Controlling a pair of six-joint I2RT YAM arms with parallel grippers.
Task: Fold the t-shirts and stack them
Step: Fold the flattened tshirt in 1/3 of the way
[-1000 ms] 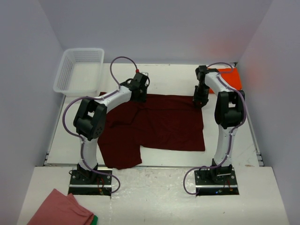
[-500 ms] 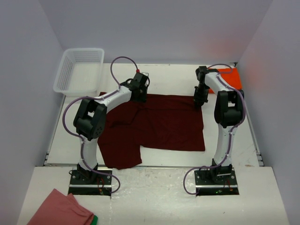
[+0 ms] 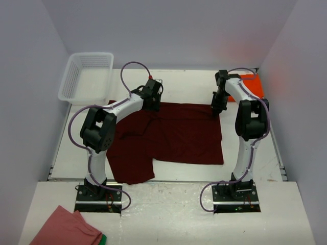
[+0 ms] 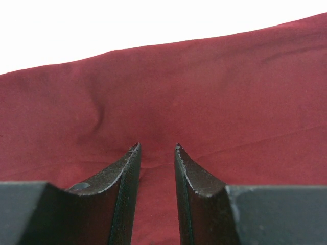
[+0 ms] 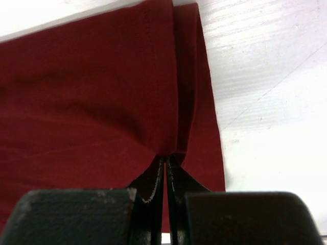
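Maroon t-shirt (image 3: 179, 135): spread across the middle of your surface (image 3: 189, 81).
Orange t-shirt (image 3: 253, 84): far-right corner.
Left gripper (image 4: 157, 148): slightly parted on the maroon far edge; hold unclear.
Right gripper (image 5: 166, 159): clamped on its far-right corner.

**Three cameras, one shirt**

The top view looks down from behind, taking in the whole white table (image 3: 189, 84). Both wrist views sit very close, facing the dark maroon-red fabric t-shirt (image 3: 176, 135), which all three share.
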